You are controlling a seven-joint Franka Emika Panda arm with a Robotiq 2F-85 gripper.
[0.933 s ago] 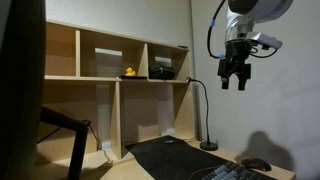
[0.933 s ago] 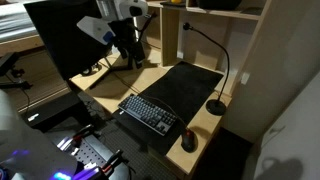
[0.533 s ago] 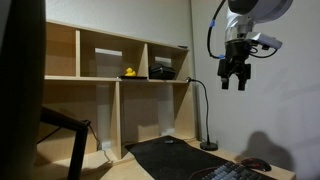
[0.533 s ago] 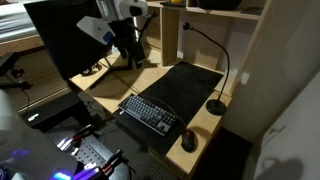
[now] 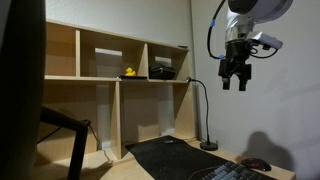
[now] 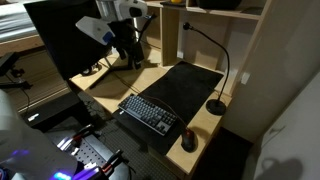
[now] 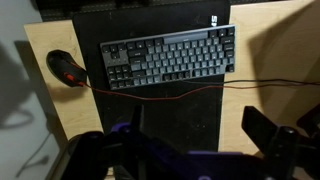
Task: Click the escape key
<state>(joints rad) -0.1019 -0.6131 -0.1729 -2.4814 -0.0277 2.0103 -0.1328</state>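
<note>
A dark keyboard [image 7: 168, 57] lies on a black desk mat [image 7: 180, 120]; it also shows in both exterior views [image 6: 150, 112] [image 5: 232, 173]. The wrist picture looks turned round, so the escape key would be the corner key at the keyboard's lower right [image 7: 229, 70]; it is too small to tell apart. My gripper [image 5: 234, 82] hangs high above the desk, open and empty. It also shows over the desk's back left [image 6: 130, 45]. In the wrist view its two fingers [image 7: 195, 140] stand wide apart below the keyboard.
A black mouse [image 7: 66, 68] [image 6: 189, 142] lies beside the keyboard, and a red cable [image 7: 200, 87] runs along it. A gooseneck lamp [image 6: 216, 105] [image 5: 205, 120] stands on the wooden desk [image 7: 270, 60]. Shelves with a yellow rubber duck [image 5: 129, 72] are behind. A dark monitor [image 6: 65, 40] stands at the left.
</note>
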